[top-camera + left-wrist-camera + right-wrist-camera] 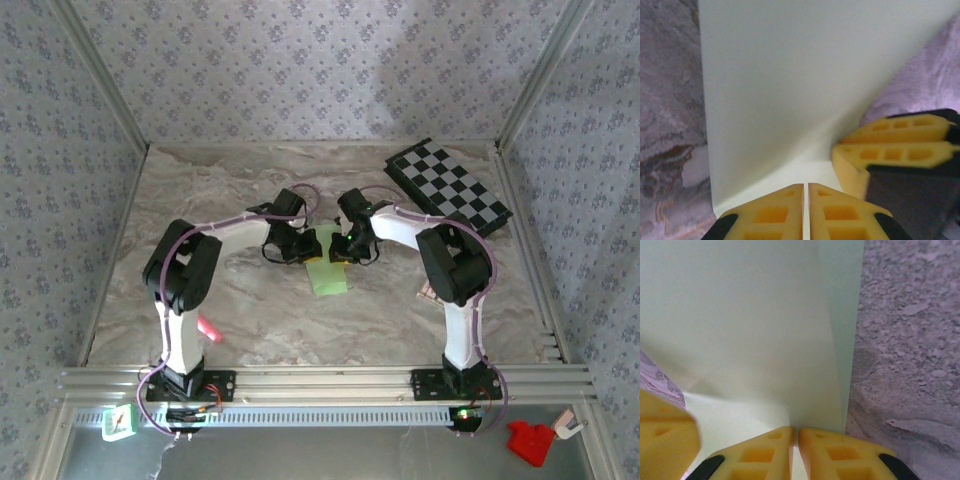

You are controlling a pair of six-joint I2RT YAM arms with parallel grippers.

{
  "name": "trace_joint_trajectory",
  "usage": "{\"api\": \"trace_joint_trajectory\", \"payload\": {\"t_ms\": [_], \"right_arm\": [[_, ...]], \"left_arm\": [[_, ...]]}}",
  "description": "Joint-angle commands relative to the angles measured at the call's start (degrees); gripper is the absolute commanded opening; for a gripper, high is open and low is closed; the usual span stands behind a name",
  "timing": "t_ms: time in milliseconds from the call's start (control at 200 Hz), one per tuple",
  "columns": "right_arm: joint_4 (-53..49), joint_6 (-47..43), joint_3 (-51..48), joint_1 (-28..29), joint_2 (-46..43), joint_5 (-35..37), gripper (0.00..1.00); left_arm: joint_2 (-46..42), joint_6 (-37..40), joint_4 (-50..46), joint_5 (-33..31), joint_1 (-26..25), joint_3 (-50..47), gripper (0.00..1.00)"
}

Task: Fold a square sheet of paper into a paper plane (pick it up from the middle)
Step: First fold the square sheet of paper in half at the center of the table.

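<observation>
At desk [250, 310] centre, over the green sheet of paper [327, 277], left fingers [787, 212] and right fingers [780, 452] slightly open, side by side.

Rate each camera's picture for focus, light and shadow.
Top external: even soft light, no glare, sharp throughout. Left wrist: pale paper bright, with a soft shadow along its fold; left pincer slightly soft. Right wrist: marble table sharp, yellow finger at lower left badly blurred.

Tabletop [200, 190] open far left, chequered board [450, 190] blocks far right corner
</observation>
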Motion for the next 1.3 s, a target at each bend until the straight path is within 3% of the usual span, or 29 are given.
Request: {"api": "trace_joint_trajectory", "payload": {"t_ms": [0, 215, 520, 715, 850, 1049, 1294], "right_arm": [[-7.8, -0.2, -3.6, 0.1, 6.2, 8.7, 0.19], [-8.5, -1.3, -3.6, -0.1, 7.0, 9.5, 0.19], [-9.1, -2.7, -2.9, -0.4, 7.9, 10.0, 0.19], [-9.7, -3.6, -2.1, -0.3, 8.1, 10.0, 0.19], [-10.1, -3.8, -1.8, -0.2, 8.2, 9.9, 0.19], [-10.4, -4.1, -1.6, -0.1, 8.5, 9.9, 0.19], [-11.1, -5.3, -1.5, -0.1, 8.6, 10.0, 0.18]], "left_arm": [[1.6, 1.0, -0.2, 0.2, 0.1, 2.0, 0.11], [1.7, -0.9, 1.8, -5.7, 3.3, -2.7, 0.11], [-2.4, 0.5, 2.5, -6.3, 9.8, -9.0, 0.11], [-7.6, 1.8, 6.6, 0.5, 9.0, -7.5, 0.12], [-6.3, 1.8, 9.2, 3.8, 6.3, -5.3, 0.12], [1.2, 1.8, 8.4, 4.3, 3.8, 0.0, 0.12], [6.3, 3.9, 6.7, 1.5, 6.2, 2.4, 0.12]]}}
